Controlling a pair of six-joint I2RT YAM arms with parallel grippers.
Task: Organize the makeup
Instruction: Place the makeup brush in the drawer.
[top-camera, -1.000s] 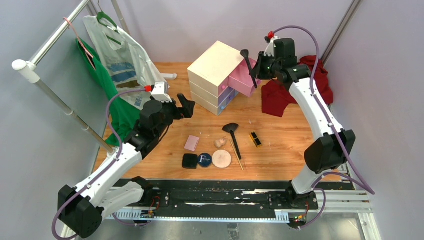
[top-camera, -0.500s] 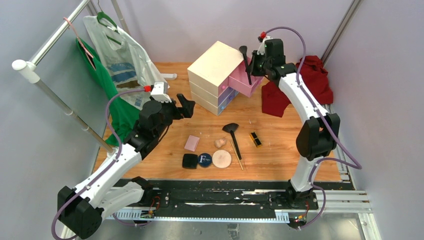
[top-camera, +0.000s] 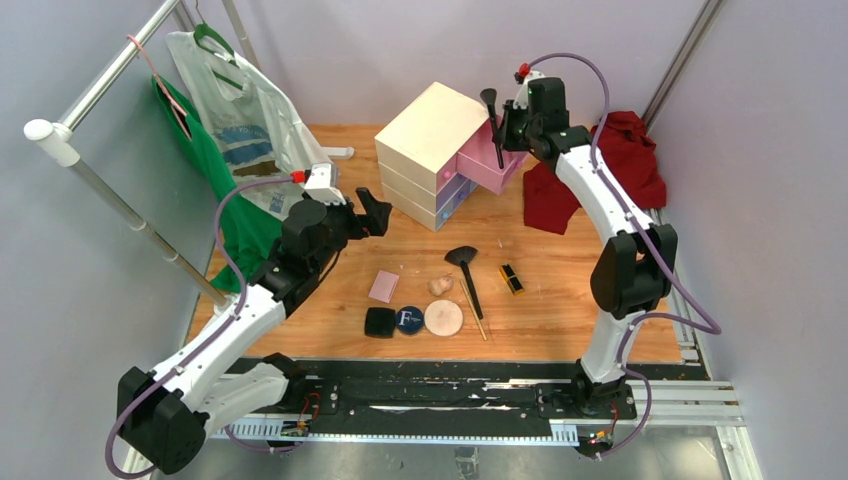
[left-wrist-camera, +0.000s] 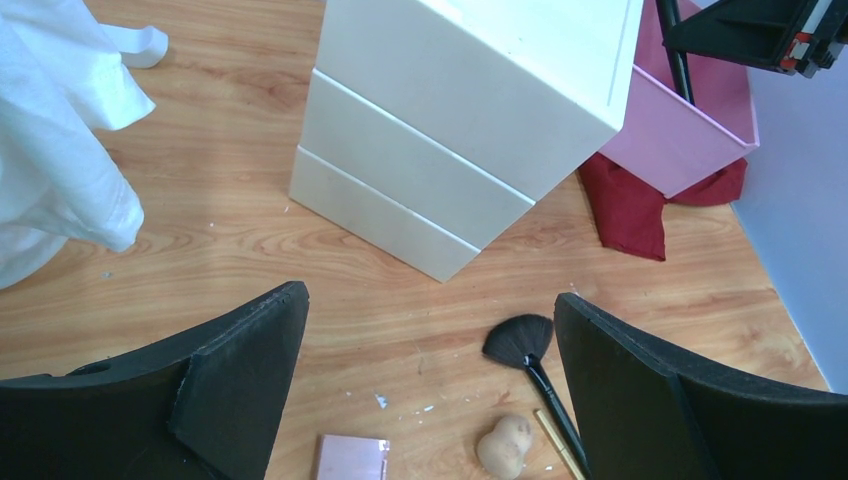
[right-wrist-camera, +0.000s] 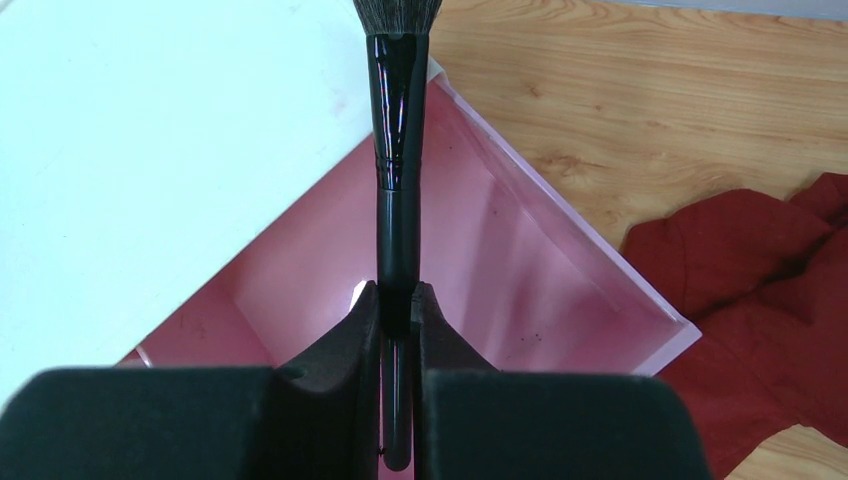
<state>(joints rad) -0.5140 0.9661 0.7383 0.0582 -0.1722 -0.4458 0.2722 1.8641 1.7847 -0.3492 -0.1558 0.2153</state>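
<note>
Right arm has dipped a little at the cream chest since a second ago. Right jaws are clamped on a black brush, held over the chest's open pink drawer, not dropped yet. Left jaws are wide apart and empty, in front of the chest. Also in front of the chest, on the surface: fan brush, lipstick, sponge, pink square, black compact, navy compact, puff. Looks like early days.

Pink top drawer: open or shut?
Open. The pink drawer sticks out from the cream chest, its inside showing under the held brush.
</note>
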